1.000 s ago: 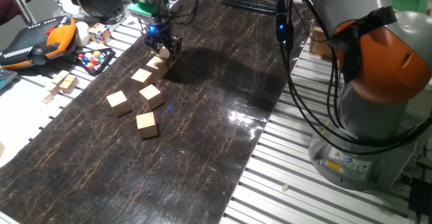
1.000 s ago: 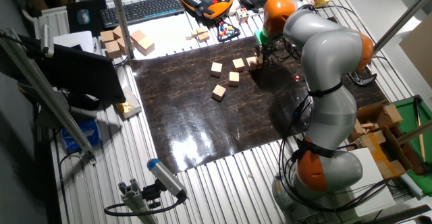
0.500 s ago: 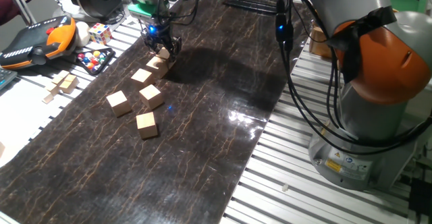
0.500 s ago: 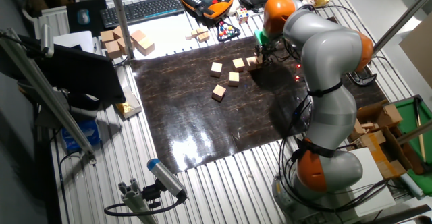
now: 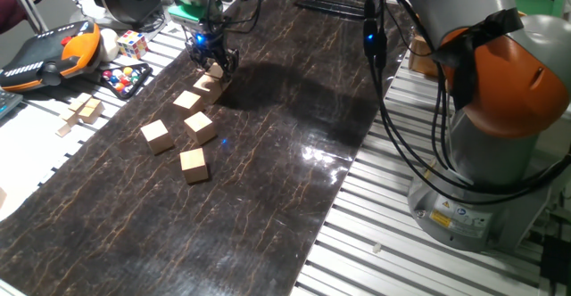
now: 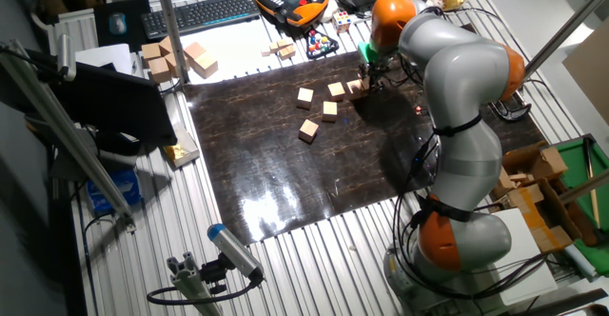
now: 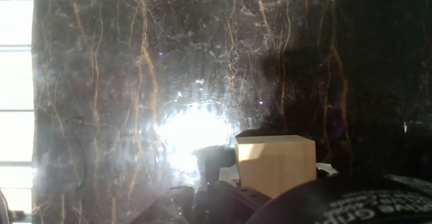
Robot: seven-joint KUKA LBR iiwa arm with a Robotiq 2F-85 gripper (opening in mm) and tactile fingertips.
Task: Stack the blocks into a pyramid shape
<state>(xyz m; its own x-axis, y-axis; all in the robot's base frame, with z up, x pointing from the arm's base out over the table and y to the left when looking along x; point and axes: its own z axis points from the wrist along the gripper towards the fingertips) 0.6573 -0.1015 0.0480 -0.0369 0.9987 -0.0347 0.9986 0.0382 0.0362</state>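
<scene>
My gripper (image 5: 212,64) is at the far left end of the dark marble mat (image 5: 268,153), shut on one tan block (image 5: 218,68) held just above the mat. Right below and beside it lies another block (image 5: 209,84). Several more blocks trail toward the front: one (image 5: 187,100), one (image 5: 200,127), one (image 5: 157,135) and one (image 5: 194,164). All lie flat and single, none stacked. The other fixed view shows the gripper (image 6: 364,80) over the block cluster (image 6: 329,109). In the hand view the held block (image 7: 275,162) sits between dark finger parts.
Left of the mat lie a multicoloured puzzle cube (image 5: 132,43), an orange teach pendant (image 5: 53,51), a marble tray (image 5: 125,78) and pale flat wooden pieces (image 5: 85,111). The arm's base (image 5: 500,118) and cables (image 5: 384,82) stand to the right. A keyboard (image 6: 200,11) lies beyond.
The gripper with its block has not moved. The blocks on the mat have not moved.
</scene>
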